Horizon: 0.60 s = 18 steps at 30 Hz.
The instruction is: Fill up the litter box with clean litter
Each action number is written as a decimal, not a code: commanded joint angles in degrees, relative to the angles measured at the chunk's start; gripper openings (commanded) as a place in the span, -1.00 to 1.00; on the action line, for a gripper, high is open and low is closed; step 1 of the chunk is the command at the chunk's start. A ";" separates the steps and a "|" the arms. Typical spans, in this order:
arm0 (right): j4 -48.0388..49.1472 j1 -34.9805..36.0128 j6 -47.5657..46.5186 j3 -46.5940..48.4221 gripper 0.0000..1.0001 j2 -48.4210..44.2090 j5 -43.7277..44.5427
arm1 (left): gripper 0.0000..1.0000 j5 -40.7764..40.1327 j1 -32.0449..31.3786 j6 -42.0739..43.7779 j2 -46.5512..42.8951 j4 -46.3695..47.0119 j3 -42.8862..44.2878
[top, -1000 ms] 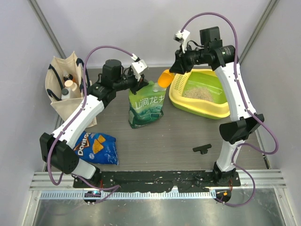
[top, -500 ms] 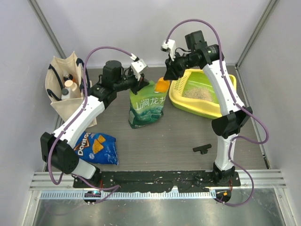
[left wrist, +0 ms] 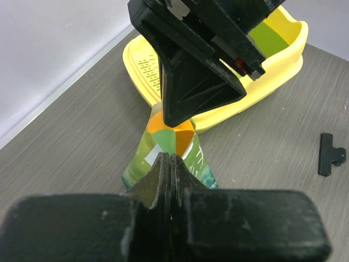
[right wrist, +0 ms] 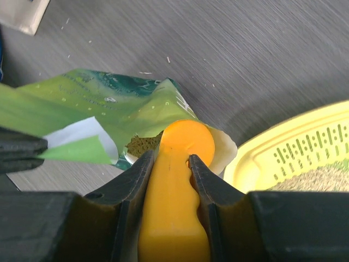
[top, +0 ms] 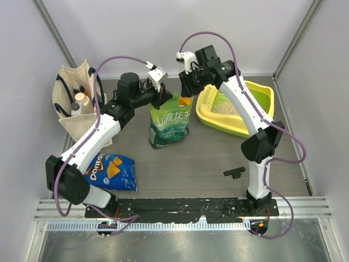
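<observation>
Orange plastic scoop [right wrist: 182, 139] is pinched by its handle in the right gripper [right wrist: 170, 158], bowl end over the open mouth of the green printed pouch [top: 169, 124]. Opposite, the left gripper [left wrist: 170, 164] is pressed together on the pouch's top edge, holding it up. Scoop's long axis runs straight out along the right fingers, so the dip looks like straight ahead and down. The yellow-rimmed, lime-green litter box [top: 255, 129] sits just beside the pouch on the right arm's side. Pale beige clean litter [top: 222, 108] covers only part of its basin.

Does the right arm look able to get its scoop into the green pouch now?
Probably yes: the left claw pinches the pouch mouth open, and the scoop hangs right above it.
</observation>
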 commanded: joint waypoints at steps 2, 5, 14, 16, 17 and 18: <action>4.09 1.69 9.68 -1.65 -0.98 -3.84 14.54 | -1.00 -0.50 0.24 -3.98 -2.82 5.40 -0.37; 4.27 2.83 10.29 -4.11 -0.98 -4.19 17.44 | -1.00 -0.33 0.33 -4.42 -3.17 5.66 -0.64; 6.37 3.54 14.25 -15.88 -0.97 -6.21 16.66 | -1.00 -0.32 0.33 -7.32 -4.05 7.42 -2.48; 7.25 3.45 14.95 -19.13 -0.97 -6.48 15.08 | -1.00 -0.32 0.33 -7.32 -4.23 7.33 -2.66; 7.43 3.45 16.96 -20.97 -0.98 -6.48 14.90 | -1.00 -0.33 0.33 -7.33 -4.32 7.24 -2.66; 7.60 3.45 17.59 -21.95 -0.97 -6.48 14.37 | -1.00 -0.33 0.33 -7.24 -4.41 6.98 -2.49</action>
